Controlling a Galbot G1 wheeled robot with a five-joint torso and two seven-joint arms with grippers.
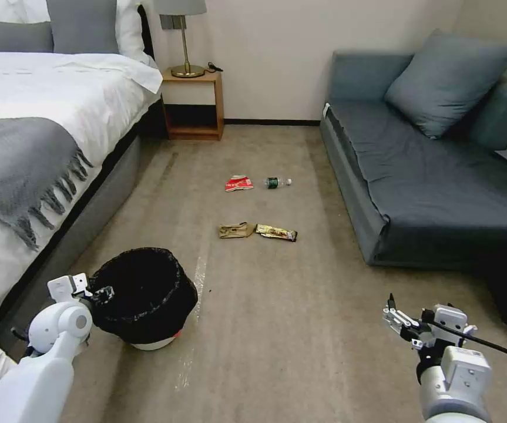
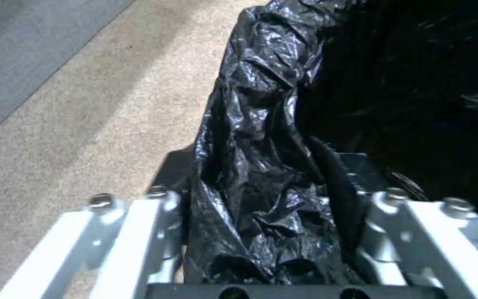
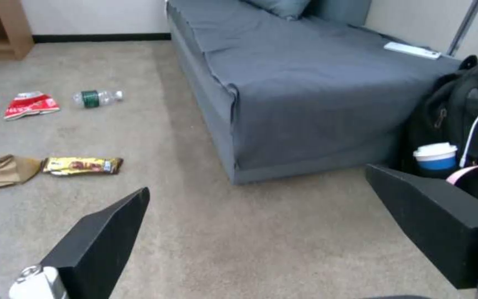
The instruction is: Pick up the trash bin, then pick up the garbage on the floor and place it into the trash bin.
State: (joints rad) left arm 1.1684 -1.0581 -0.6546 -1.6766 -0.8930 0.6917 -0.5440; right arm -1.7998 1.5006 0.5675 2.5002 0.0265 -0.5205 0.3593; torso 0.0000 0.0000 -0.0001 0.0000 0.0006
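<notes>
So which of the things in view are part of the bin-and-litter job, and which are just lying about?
Job:
- trash bin, left gripper at its rim
- red-and-white wrapper
- bottle
- brown paper bag
- gold-brown wrapper
- right gripper, open

Lying about:
- cup
- backpack
- lamp

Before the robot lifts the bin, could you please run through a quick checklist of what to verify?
1. Left gripper at the bin rim: ok; its fingers straddle the liner.
2. Fingers clamped on the rim: cannot tell.
3. Bin upright on the carpet: ok.
4. Right gripper free: ok, open, holding nothing above bare carpet.
5. Garbage still to collect: ok; wrapper, bottle, paper bag and snack wrapper lie on the floor ahead.
</notes>
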